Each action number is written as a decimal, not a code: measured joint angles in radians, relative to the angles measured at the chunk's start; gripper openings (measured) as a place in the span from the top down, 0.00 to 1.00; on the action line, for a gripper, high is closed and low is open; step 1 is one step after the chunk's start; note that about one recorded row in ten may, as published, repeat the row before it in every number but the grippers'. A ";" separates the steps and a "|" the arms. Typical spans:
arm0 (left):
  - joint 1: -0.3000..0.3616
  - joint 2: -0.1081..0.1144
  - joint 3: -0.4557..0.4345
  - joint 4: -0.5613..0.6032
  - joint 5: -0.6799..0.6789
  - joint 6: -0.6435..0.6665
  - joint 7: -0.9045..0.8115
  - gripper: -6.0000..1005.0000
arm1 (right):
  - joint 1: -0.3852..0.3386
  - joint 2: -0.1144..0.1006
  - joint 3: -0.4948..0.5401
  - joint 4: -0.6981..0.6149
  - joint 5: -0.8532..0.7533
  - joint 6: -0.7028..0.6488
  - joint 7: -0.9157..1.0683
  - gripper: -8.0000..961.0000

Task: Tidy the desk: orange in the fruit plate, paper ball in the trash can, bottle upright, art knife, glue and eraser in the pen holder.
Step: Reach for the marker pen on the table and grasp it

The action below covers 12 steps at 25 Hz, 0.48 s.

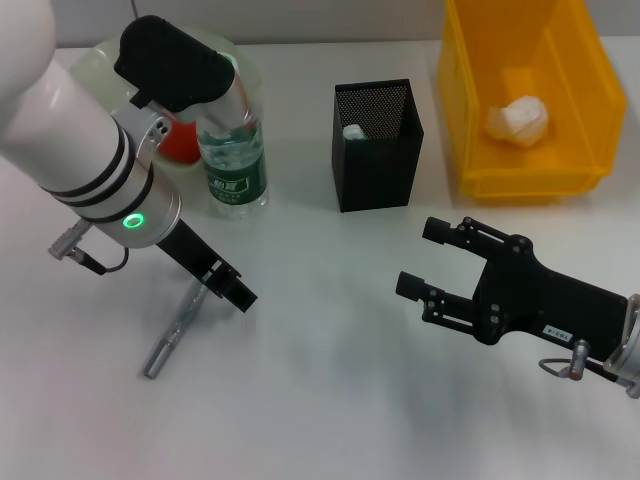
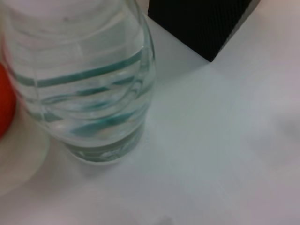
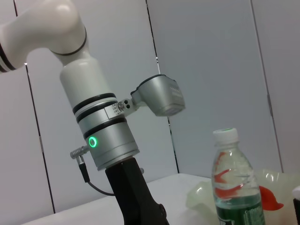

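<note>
The bottle (image 1: 235,150) stands upright beside the fruit plate (image 1: 98,55), which holds the orange (image 1: 182,142), half hidden by my left arm. The paper ball (image 1: 518,120) lies in the yellow trash can (image 1: 585,95). A white-topped item (image 1: 352,131) shows inside the pen holder (image 1: 377,150); I cannot tell if it is the glue. The eraser is out of view. The grey art knife (image 1: 178,335) lies on the table, and my left gripper (image 1: 235,290) points down at its far end. My right gripper (image 1: 425,258) hovers open and empty at the front right.
The left wrist view is filled by the bottle (image 2: 84,93), with the orange (image 2: 3,108) and the pen holder (image 2: 201,23) at its edges. The right wrist view shows the left arm (image 3: 108,140) upright over the white table (image 1: 330,380), next to the bottle (image 3: 234,187).
</note>
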 joint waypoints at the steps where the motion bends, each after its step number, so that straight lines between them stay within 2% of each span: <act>1: 0.000 0.000 -0.004 0.001 0.002 -0.004 0.000 0.26 | 0.000 -0.001 0.000 0.001 0.000 0.003 0.000 0.20; 11: -0.002 0.000 -0.004 -0.008 0.048 -0.017 -0.001 0.27 | 0.004 0.000 -0.006 0.001 0.000 0.029 -0.001 0.21; 12: -0.002 0.001 -0.005 -0.008 0.048 -0.017 -0.001 0.30 | 0.005 0.000 -0.006 0.001 0.000 0.029 -0.001 0.20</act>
